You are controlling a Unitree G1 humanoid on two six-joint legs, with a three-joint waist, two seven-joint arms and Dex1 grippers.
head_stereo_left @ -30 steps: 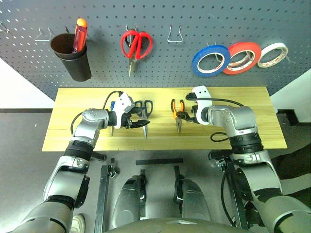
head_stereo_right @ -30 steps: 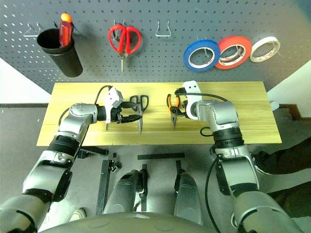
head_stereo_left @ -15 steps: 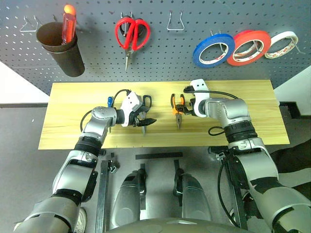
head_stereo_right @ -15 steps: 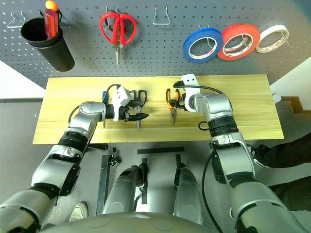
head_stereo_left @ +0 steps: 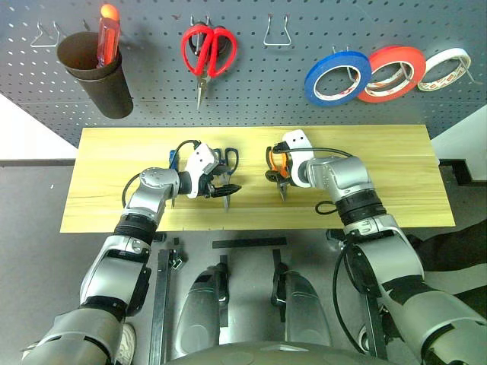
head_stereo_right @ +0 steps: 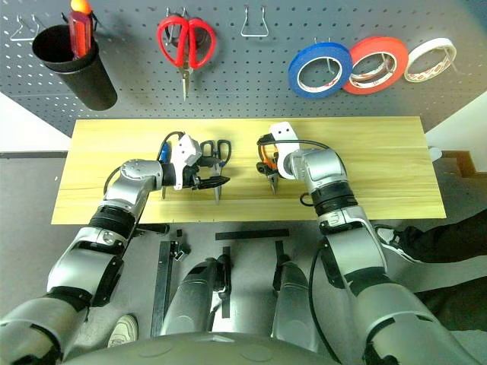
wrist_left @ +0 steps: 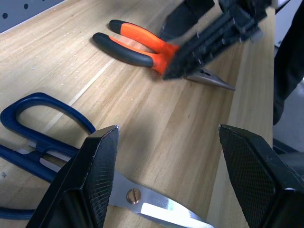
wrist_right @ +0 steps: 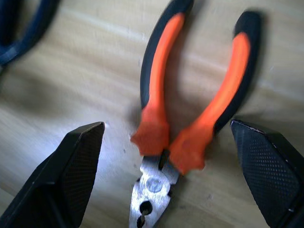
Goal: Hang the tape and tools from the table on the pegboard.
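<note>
On the near part of the counter [head_stereo_left: 114,213], the left gripper [wrist_left: 166,171] hovers with fingers open astride the dark-handled scissors [wrist_left: 42,142], and the right gripper [wrist_right: 166,175] hangs with fingers spread wide either side of the orange-and-black pliers [wrist_right: 190,99], neither yet gripped. A small blue-handled screwdriver [head_stereo_left: 174,161] lies beside the left wrist. Farther back, on the pegboard [head_stereo_left: 304,30], the blue tape [head_stereo_left: 337,77] already hangs on a hook, so by my reading three tools remain.
</note>
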